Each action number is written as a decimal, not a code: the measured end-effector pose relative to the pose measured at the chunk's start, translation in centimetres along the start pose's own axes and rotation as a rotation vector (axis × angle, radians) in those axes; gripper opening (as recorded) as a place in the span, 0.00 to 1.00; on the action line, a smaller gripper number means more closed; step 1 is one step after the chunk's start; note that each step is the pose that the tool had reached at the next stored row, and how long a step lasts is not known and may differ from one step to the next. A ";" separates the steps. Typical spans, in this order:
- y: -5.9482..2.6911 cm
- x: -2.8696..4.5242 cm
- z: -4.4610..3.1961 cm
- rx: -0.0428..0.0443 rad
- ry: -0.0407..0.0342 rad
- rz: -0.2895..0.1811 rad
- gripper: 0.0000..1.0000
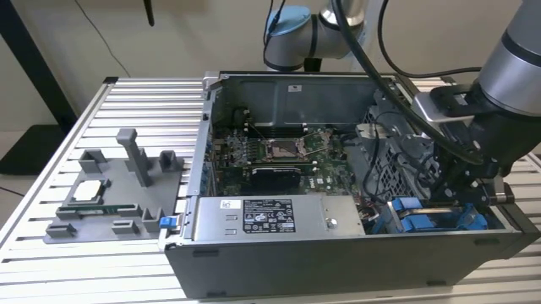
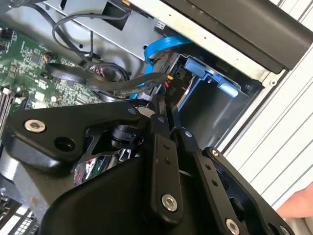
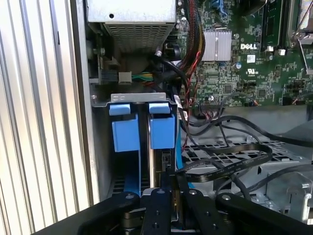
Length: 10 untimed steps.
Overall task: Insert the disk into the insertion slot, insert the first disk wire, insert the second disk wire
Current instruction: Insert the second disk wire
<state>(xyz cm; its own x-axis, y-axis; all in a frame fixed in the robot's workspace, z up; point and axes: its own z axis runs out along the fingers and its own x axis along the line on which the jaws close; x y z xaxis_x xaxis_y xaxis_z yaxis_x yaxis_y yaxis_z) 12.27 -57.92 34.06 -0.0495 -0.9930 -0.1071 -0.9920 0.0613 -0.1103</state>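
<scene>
Tool [image 3: 168, 188] closed, fingers together, tip down at the slot [image 3: 142, 161] of the drive cage; disk [image 3: 154, 161] standing on edge inside, long axis running level along the cage, away from the tool.

Robotics lab bench: ribbed aluminium-profile table [image 1: 127, 95]; open desktop computer case [image 1: 338, 253] with exposed motherboard [image 1: 279, 152]; grey parts fixture [image 1: 118, 190]; industrial robot arm [image 1: 507, 82]; bare wall behind.

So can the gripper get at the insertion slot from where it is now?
Probably yes. In the first wrist view the gripper sits right over the insertion slot, its fingers close together. Loose black cables lie beside the slot, not across it.
</scene>
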 end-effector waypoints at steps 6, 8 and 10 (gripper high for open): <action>-0.06 0.03 0.26 0.0000 -0.0001 0.000 0.00; -0.04 0.05 0.48 0.0000 0.0009 0.000 0.00; 0.00 0.09 0.77 -0.0001 0.0017 0.000 0.00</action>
<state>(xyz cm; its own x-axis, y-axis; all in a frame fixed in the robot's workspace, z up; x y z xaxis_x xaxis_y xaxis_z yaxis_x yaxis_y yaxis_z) 12.36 -57.93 33.30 -0.0496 -0.9932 -0.1054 -0.9920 0.0612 -0.1103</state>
